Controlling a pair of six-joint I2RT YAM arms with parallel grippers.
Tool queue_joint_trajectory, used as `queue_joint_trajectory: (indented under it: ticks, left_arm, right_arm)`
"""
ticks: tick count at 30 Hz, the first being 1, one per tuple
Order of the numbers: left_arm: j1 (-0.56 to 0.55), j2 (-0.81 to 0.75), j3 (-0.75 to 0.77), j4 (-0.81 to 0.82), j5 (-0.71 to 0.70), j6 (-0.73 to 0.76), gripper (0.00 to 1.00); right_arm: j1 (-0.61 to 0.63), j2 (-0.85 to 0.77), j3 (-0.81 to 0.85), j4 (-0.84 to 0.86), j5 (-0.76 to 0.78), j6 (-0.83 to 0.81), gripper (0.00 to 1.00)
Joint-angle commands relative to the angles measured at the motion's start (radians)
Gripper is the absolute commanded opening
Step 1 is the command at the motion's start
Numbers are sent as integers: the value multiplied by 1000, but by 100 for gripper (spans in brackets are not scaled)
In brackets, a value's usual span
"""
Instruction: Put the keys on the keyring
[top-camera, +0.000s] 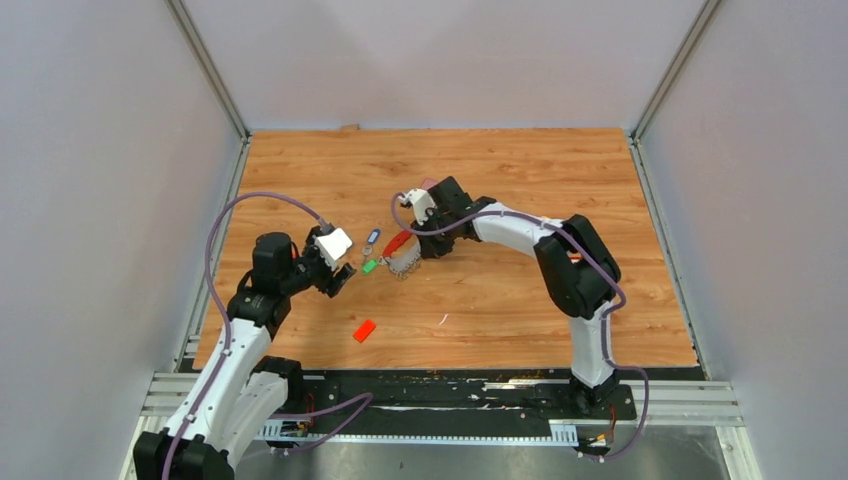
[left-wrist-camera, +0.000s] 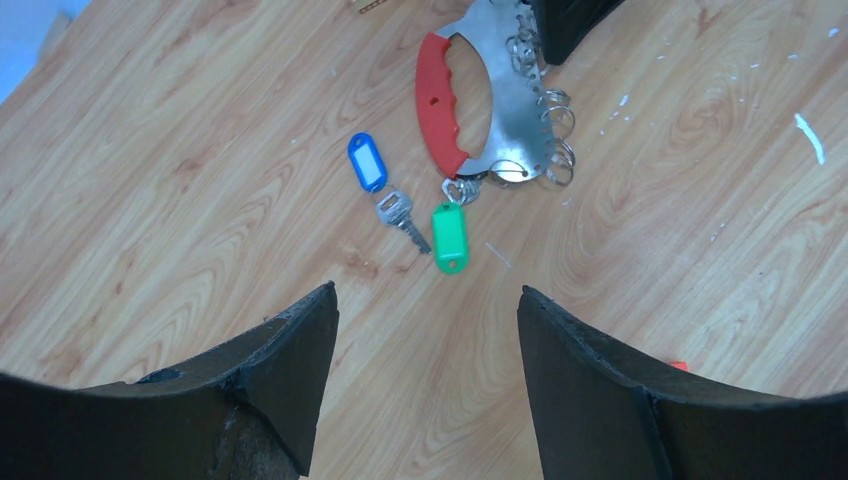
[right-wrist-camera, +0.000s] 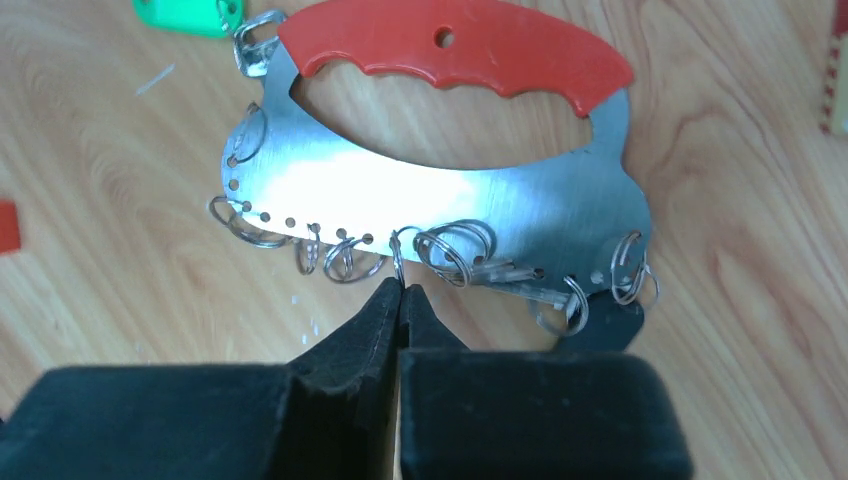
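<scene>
Room: you have open table (top-camera: 520, 300) right of the keyring (right-wrist-camera: 430, 190), which lies mid-table.
Look: red grip, steel plate, rings along its edge.
Right gripper (right-wrist-camera: 400, 290): pinched on one ring.
Left gripper (left-wrist-camera: 426, 292): open, apart.

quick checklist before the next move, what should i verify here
1. Right pincer shut: ok.
2. Right pincer really pinching the ring at its tips, on the keyring: ok.
3. Left pincer open: ok.
4. Blue-tagged key lying loose on the table, apart from the keyring: ok.
5. Green-tagged key hooked onto the keyring's end: cannot tell, it only lies against it.
</scene>
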Motion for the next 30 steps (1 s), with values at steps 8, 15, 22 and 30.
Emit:
queue_joint_trajectory:
  ticks: [8,15,22,30]
  left_arm:
    - [-12,210,149,169,412,60,60]
    - [-140,414,339,161,447,24,60]
    - [-227,523,469,166,483,85,58]
    - [-277,630,507,123,555,195,40]
  right_arm:
    - [-49,-432,-294,206,-128,-249,0]
    - [-56,-566,-306,152,-191,-369,0]
    - [-57,-641,-299,88,-243,-451,0]
    - [-56,-689,-347,69,-301,-516,0]
